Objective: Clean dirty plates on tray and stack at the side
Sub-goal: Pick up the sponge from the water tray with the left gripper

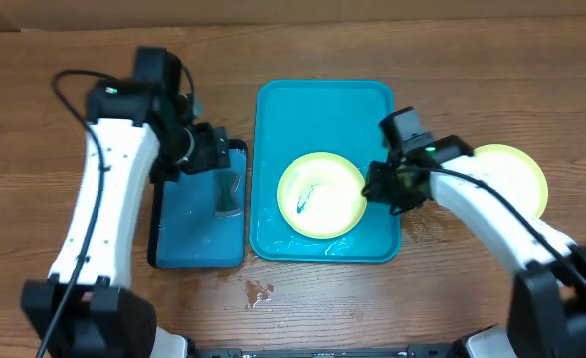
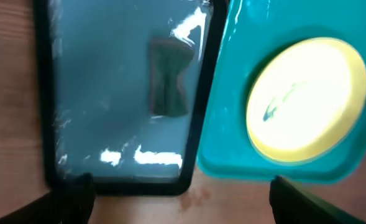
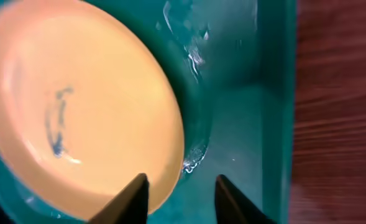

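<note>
Wet plastic is the worry: the right gripper (image 3: 181,198), opening astride the rim of the plate (image 3: 77,106), could lose that slick edge if it closed there.

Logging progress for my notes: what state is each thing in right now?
Plate in tray: smeared blue, lying flat.
Side plate: on table, partly hidden.
Teal tray: wet, holds one plate.
Black-rimmed tray: wet, holds dark block.
Left gripper: open, empty.
Right gripper: open, at plate's rim.
</note>
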{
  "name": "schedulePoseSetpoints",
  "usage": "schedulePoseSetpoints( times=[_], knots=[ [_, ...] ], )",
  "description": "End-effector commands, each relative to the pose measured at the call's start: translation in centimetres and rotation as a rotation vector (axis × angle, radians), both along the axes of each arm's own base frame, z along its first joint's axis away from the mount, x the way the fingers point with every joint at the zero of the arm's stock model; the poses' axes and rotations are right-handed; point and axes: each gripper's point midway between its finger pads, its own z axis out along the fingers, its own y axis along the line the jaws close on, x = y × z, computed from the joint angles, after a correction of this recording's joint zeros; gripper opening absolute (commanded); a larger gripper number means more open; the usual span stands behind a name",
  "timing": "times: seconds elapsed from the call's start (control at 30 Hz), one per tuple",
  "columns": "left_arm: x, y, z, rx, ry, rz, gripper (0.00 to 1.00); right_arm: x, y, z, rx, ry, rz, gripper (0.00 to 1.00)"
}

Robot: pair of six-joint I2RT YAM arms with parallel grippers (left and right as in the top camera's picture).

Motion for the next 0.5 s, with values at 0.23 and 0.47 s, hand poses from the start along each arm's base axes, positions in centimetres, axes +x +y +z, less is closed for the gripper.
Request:
schedulePoseSetpoints(
  times=[0.23, 0.47],
  knots=[
    [-0.2, -0.8, -9.6, 0.015, 0.133, -0.025, 0.39, 0.2, -1.8, 6.7, 0.040, -0.152, -0.016, 0.47],
    [1.0, -0.4, -15.5, 0.073, 0.197, -0.032, 0.26, 0.1, -2.1, 6.4, 0.019, -0.145, -0.022, 0.51]
  ],
)
